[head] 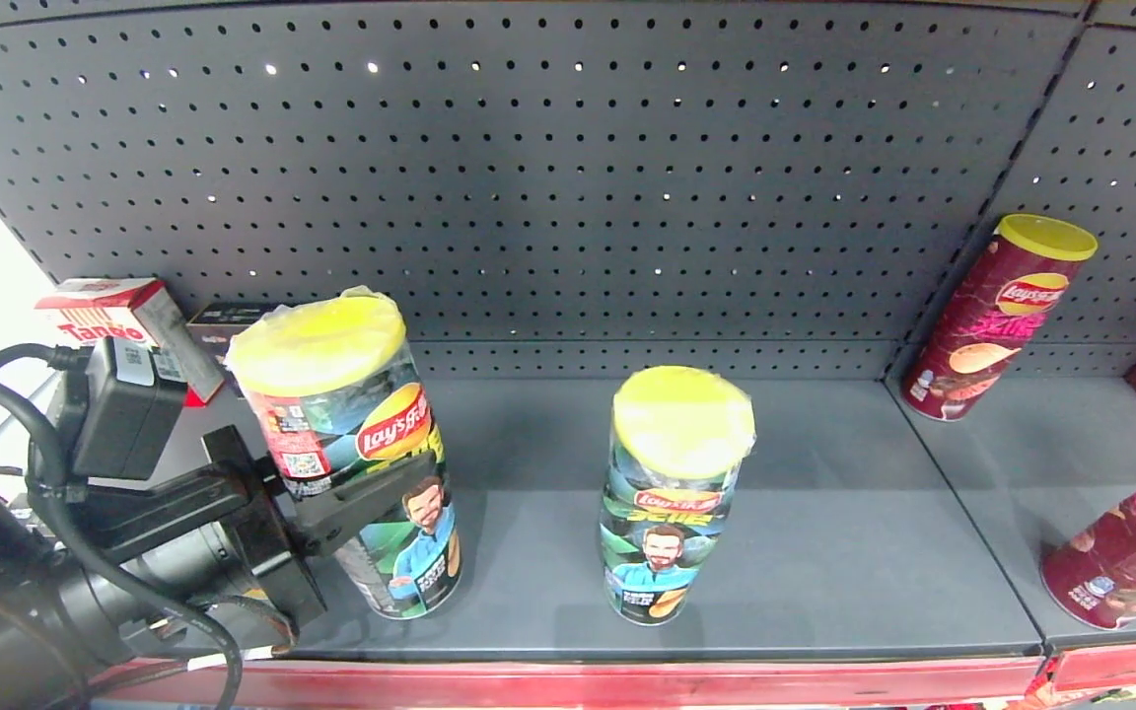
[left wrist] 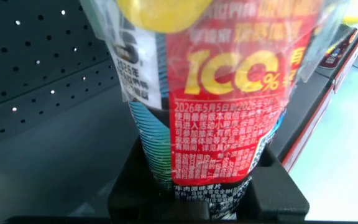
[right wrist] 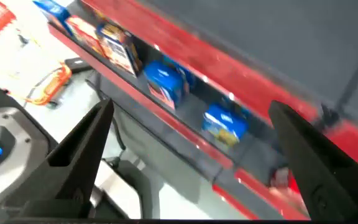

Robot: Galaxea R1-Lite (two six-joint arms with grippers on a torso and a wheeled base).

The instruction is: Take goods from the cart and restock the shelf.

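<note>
Grip first: my left gripper (head: 356, 493) is clamped on a can (head: 331, 394) with a yellow lid, one black finger lying across its printed front and the other hidden behind it. From my left wrist the gripper (left wrist: 204, 186) shows both fingers pressed against the sides of the can (left wrist: 222, 124), around the middle of its body, level with the lower part of the red label panel. The can leans a little and sits over the left part of the shelf (head: 824, 532), near the red front edge (head: 578, 680). Its base is down at the shelf surface, though I cannot tell whether it rests there.

A second can (head: 676, 493) of the same kind stands upright at mid-shelf, well apart from mine. Behind my can, against the pegboard (head: 568, 177), are a red box (head: 105, 311) and a dark box (head: 218, 325) just beside it. On the next bay to the right a maroon can (head: 997, 320) stands by the back panel, and another maroon can (head: 1135, 552) shows at the edge nearer the front.

My right gripper (right wrist: 197, 162) is spread wide with nothing between its fingers. Beyond it runs a red strip (right wrist: 185, 56) of a lower shelf, with blue packs (right wrist: 225, 124) in a row under it and an orange wheeled frame on the floor.
</note>
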